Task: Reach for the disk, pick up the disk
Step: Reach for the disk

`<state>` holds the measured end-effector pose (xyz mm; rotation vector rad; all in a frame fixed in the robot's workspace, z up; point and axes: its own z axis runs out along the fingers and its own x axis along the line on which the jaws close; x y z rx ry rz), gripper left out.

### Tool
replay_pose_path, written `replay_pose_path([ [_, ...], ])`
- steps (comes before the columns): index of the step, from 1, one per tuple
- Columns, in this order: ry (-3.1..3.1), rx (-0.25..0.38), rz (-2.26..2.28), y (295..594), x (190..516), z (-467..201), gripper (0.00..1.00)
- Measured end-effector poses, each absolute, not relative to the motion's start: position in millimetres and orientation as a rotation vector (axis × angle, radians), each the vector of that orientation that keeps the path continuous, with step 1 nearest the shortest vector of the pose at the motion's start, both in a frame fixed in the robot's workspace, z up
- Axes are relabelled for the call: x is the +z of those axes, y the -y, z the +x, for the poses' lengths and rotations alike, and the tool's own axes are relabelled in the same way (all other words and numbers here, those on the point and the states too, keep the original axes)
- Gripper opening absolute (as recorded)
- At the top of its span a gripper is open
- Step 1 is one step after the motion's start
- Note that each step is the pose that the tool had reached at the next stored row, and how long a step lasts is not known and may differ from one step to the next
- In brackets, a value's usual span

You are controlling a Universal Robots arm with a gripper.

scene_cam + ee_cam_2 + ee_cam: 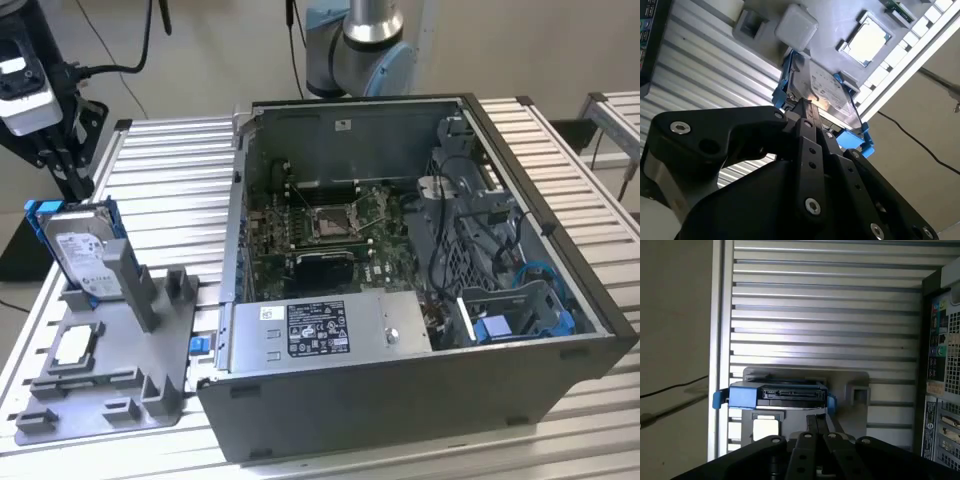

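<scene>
The disk [82, 255] is a silver-grey drive with a white label in a blue bracket. It stands on edge in a grey holder [120, 370] at the exterior view's left. My black gripper [73, 183] hangs just above the disk's top edge, slightly toward the far side. In the second wrist view the gripper [802, 106] reaches up to the disk [827, 92] at its blue-framed edge. In the first wrist view the disk's connector edge [785, 394] lies just beyond the gripper [821, 421]. Nothing is lifted.
A small square silver chip [76, 345] lies in the grey holder in front of the disk. An open computer case [400, 300] stands close to the holder's right on the slatted metal table [170, 190]. A blue bay [520, 315] sits inside the case.
</scene>
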<state>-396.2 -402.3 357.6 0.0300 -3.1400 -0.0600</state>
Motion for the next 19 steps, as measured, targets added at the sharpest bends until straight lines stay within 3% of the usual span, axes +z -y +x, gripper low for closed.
replay_pose_path([
  [19, 3.14, -0.06, 0.03, 393, 356, -454, 0.0],
])
